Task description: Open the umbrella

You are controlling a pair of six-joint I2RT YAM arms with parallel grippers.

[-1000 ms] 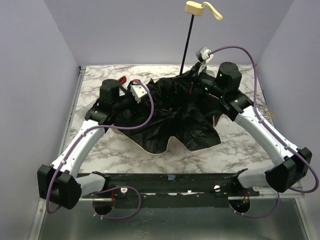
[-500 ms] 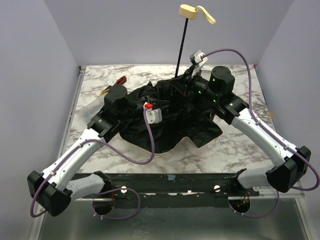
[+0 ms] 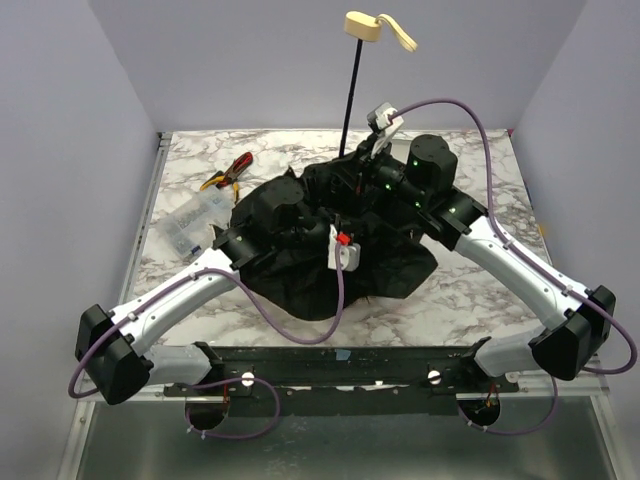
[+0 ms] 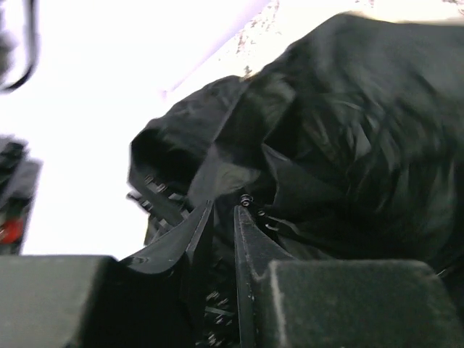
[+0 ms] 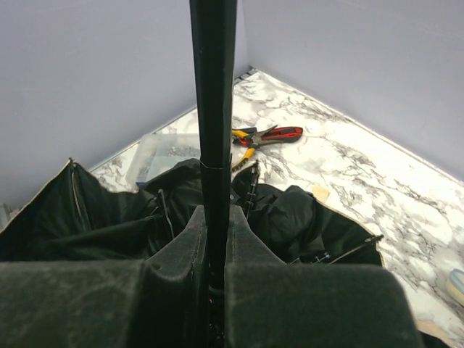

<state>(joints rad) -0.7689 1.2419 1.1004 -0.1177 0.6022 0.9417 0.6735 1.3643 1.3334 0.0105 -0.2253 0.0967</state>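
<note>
A marble-topped table [image 3: 440, 300] boxed in by pale lavender walls.
The tabletop is white, veined with grey, with a thin metal strip [image 3: 150, 200] along its left edge and a black rail [image 3: 340, 365] along its near edge; below that lies a dull metal surface [image 3: 340, 450]. Plain matte walls rise from the left [image 3: 70, 150], far [image 3: 250, 70] and right [image 3: 590, 120] edges, meeting at the far corners. Light is soft and even.

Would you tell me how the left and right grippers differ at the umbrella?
The right gripper is shut on the upright black shaft; the left gripper is down at the crumpled canopy, fingers nearly together, grip unclear. Both are at the umbrella.
</note>
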